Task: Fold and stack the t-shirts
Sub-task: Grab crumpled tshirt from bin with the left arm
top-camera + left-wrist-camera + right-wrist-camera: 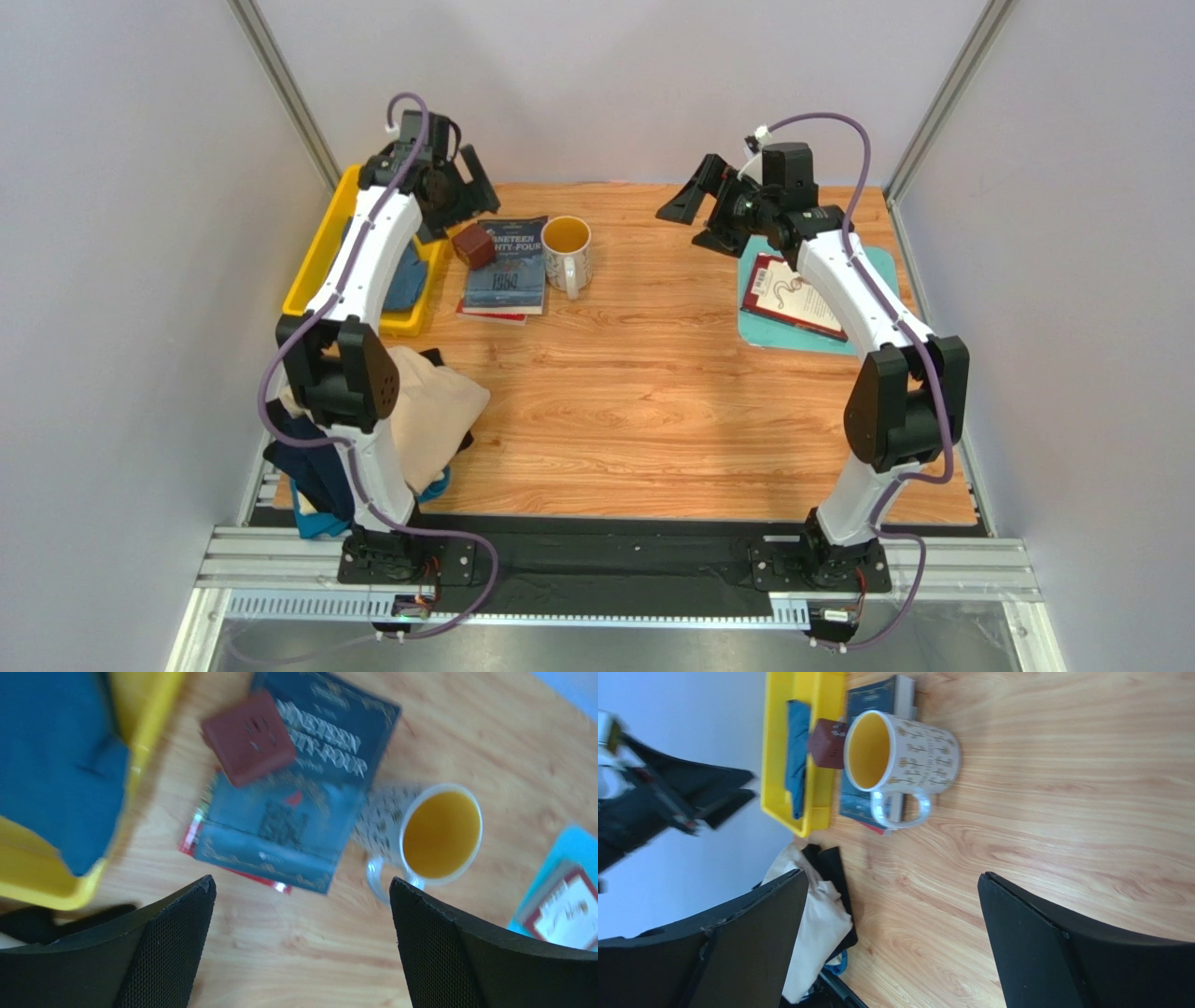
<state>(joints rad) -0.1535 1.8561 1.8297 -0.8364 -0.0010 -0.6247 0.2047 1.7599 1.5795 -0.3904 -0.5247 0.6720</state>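
while left gripper (470,193) and right gripper (697,217) hover spread wide at the far edge, the t-shirts (428,406) sit by the left arm's base (407,556).

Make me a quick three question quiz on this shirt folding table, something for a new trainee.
1. True or false: the left tool is gripping a t-shirt.
2. The dark red block rests on: A) the blue book, B) the mug, C) the yellow bin.
3. Fill in: the beige t-shirt lies crumpled at the table's near edge beside the ___ arm.
Key: 1 false, its jaws stand open and empty; 2 A; 3 left.
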